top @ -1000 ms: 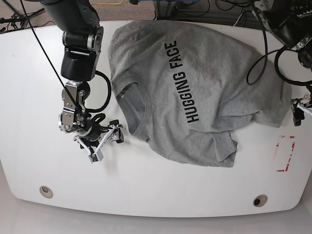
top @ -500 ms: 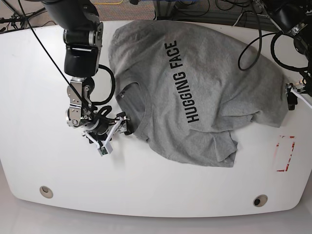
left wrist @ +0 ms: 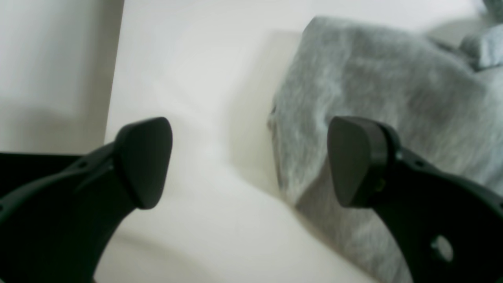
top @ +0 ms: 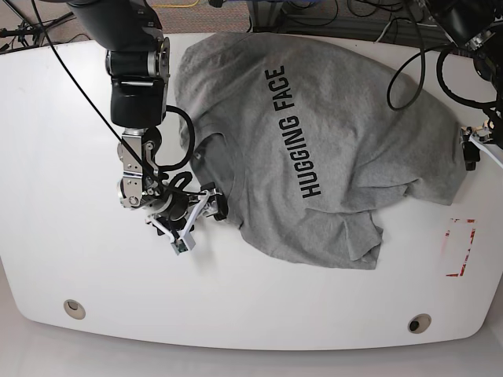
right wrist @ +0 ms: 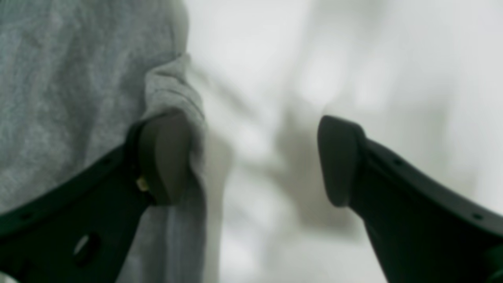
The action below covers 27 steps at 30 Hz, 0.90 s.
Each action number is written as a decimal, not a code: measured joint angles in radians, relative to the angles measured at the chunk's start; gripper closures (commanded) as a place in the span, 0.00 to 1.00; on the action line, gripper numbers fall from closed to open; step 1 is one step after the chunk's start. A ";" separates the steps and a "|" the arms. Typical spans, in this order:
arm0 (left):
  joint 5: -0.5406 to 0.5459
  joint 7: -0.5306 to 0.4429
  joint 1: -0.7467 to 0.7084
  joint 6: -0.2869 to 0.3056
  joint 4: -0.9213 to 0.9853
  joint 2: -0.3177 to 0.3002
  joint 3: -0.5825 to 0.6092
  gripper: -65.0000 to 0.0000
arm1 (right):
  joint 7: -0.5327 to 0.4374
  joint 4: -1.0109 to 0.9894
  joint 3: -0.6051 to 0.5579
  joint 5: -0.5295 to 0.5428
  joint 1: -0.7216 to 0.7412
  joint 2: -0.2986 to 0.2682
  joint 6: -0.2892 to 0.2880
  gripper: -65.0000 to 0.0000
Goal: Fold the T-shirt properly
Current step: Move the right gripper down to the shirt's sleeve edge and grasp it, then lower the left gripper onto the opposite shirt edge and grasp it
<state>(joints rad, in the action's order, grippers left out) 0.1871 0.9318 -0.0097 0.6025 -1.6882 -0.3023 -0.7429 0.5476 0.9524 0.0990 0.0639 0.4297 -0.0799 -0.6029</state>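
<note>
Both sets of jaws stand spread wide, nothing clamped. Right gripper point(top: 200, 216), on the left of the base view, has shifted rightward since a second ago and now meets the collar-side edge of the light heather-grey cotton T-shirt point(top: 314, 141). Right wrist view: one dark pad sits against a rolled fold of grey cloth point(right wrist: 173, 90), the other over bare table; the fold lies between them, unpinched. One garment only, black block lettering "HUGGING FACE" facing up, spread wrinkled across the far and middle part of the white rounded table point(top: 47, 157), lower hem corner folded under; its position looks unchanged. Left gripper point(top: 470, 149), at the right edge of the base view, has drawn in next to the shirt's right edge. Left wrist view point(left wrist: 251, 161): one pad over table, the other over grey fabric point(left wrist: 393, 98). Two arms, two grippers.
</note>
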 measured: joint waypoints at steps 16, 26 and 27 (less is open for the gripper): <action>-0.006 -0.004 0.099 -0.011 0.085 -0.006 -0.007 0.10 | 0.059 0.086 -0.023 0.013 -0.040 0.002 -0.002 0.25; 0.001 -0.005 0.075 -0.010 0.095 -0.003 -0.007 0.10 | 0.082 0.190 -0.028 0.024 -0.123 0.000 -0.005 0.25; 0.000 -0.003 0.071 -0.008 0.095 -0.003 -0.007 0.09 | 0.085 0.195 -0.029 0.020 -0.130 0.000 -0.004 0.25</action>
<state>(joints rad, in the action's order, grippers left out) 0.1867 0.9287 0.0616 0.5945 -1.5929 -0.3058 -0.7502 0.6323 1.1469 0.0700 0.0837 0.3000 -0.0799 -0.6067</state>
